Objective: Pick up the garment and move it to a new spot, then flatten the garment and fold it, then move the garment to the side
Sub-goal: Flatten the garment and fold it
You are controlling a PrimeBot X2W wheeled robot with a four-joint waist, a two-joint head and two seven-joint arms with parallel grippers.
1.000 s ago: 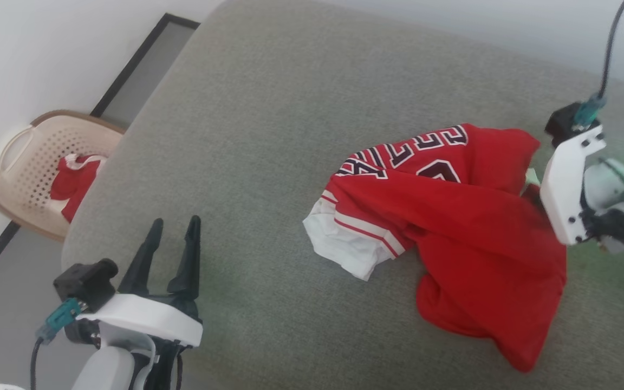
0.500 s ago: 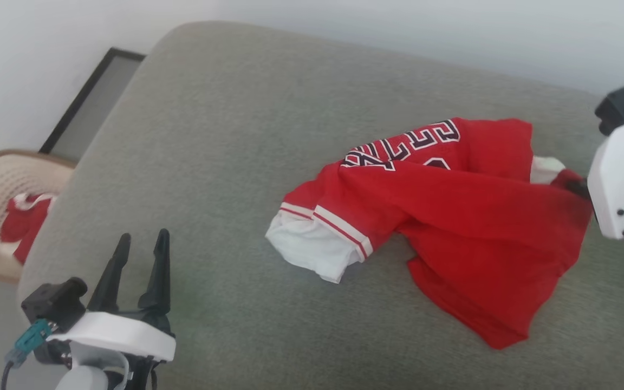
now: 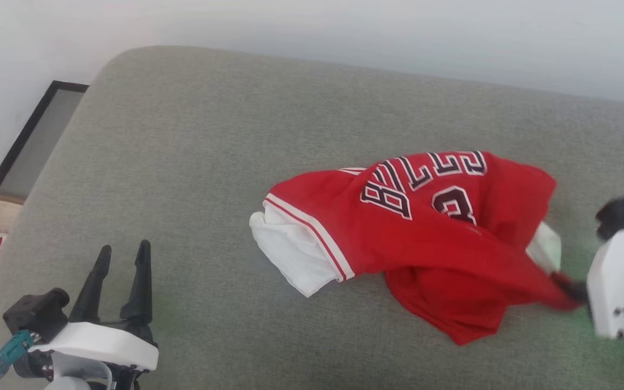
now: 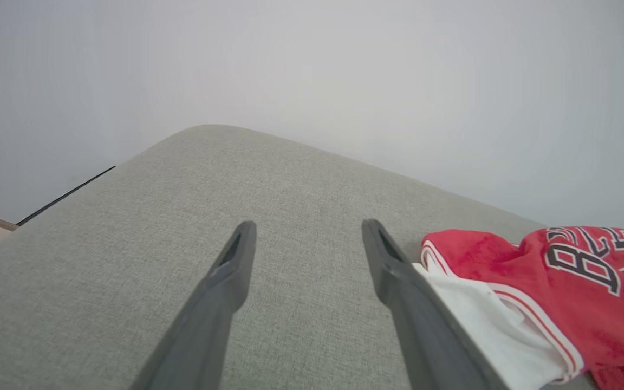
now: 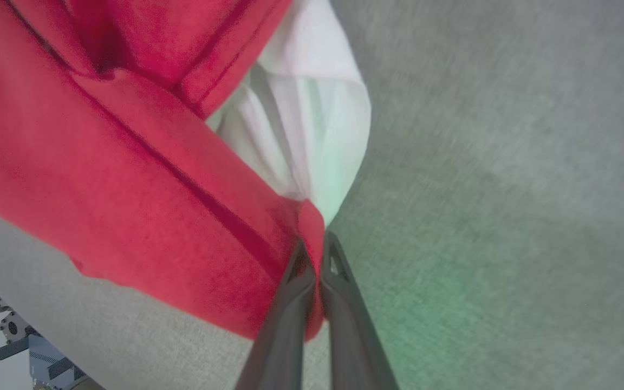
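Right claw (image 5: 316,245) clamps an edge of the limp red jersey T-shirt (image 3: 426,244); probably light; take hem corners beside it.

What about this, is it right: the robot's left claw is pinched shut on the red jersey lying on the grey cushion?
Not quite: it is the right gripper, not the left, that is pinched shut on the red jersey lying on the grey cushion. The right wrist view shows red cloth caught between its fingers. The left gripper stands open, apart from the jersey.
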